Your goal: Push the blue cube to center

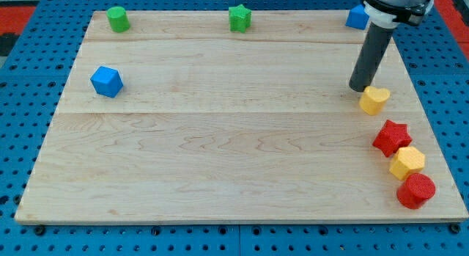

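A blue cube (pixel 107 81) sits on the wooden board (pixel 220 139) at the view's left, in the upper half. My tip (pixel 360 87) is far across the board at the view's right, just above and left of a yellow heart-shaped block (pixel 374 100) and close to touching it. A second blue block (pixel 356 17) sits at the top right edge, partly hidden behind the rod, so its shape is unclear.
A green cylinder (pixel 117 19) is at the top left and a green star (pixel 239 17) at the top middle. At the right edge lie a red star (pixel 390 136), a yellow block (pixel 407 162) and a red cylinder (pixel 416 190).
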